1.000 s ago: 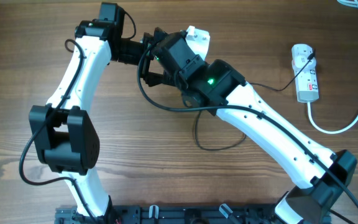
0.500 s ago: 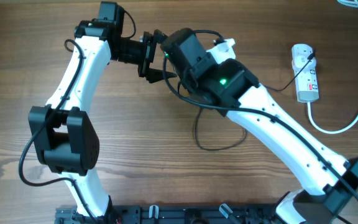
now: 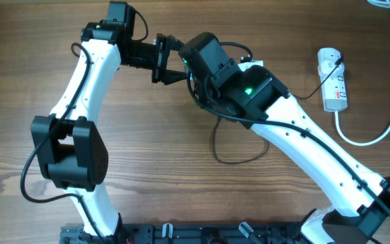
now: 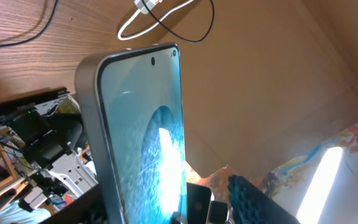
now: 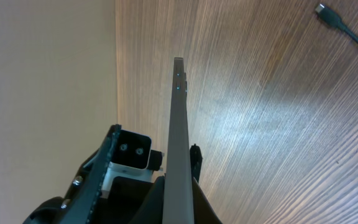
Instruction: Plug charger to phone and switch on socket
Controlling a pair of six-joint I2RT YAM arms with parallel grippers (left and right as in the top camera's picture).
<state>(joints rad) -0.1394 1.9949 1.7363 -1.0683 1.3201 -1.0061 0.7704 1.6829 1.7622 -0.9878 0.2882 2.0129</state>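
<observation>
Phone [image 4: 146,134] — slim, silver-edged, glowing cyan screen.

- The flat turquoise-screened phone [image 4: 148,143] sits above the brown wooden table [image 3: 147,169].
- The white elongated socket [image 3: 333,80] lies far right of it.
- The thin black charger cable [image 5: 329,15] lies between them.

Robotics lab — wood-grain table [image 3: 19,68], mounting rail [image 3: 181,234] at its edge, cluttered wired electronics [image 4: 36,140] behind.
</observation>
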